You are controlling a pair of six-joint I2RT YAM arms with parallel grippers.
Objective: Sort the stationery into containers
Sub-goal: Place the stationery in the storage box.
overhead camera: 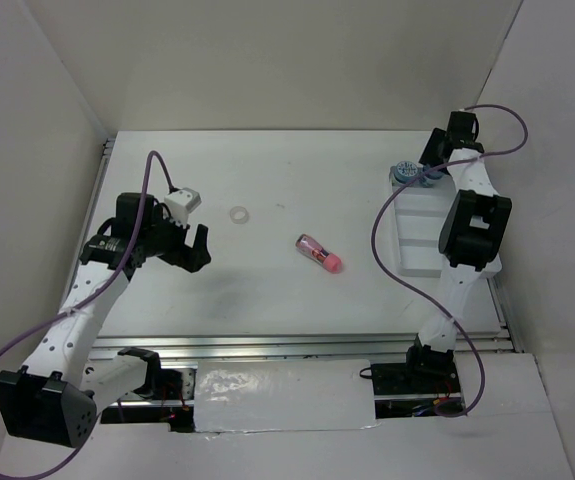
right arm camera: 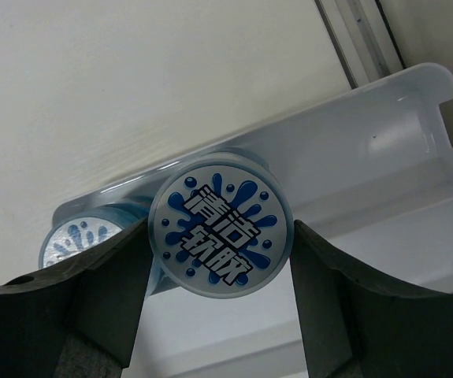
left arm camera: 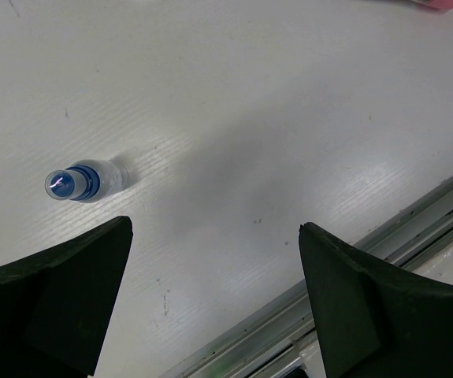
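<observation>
Pinching a round pot by its sides with the right gripper, one black finger on each side, just over the far left corner of the tray. Hard, smooth plastic with a flat lid, blue splashes and letters on top. Likely light, stiff and a bit slippery, so best held across the round wall, as here. Touching it on the left, a second pot of the same kind, seemingly down in that corner. Whitish, see-through, shiny tray with low walls and rounded corners.

Wide open and holding nothing on the left gripper, hanging above the white table. Just beside its jaws, a tiny bottle with a clear body and blue cap, seemingly standing up. Probably very light and quick to tip or roll; best taken across the body.

Out in the middle of the table, a pink tube lying flat. Farther left, a thin see-through ring, likely tricky to pick up.
</observation>
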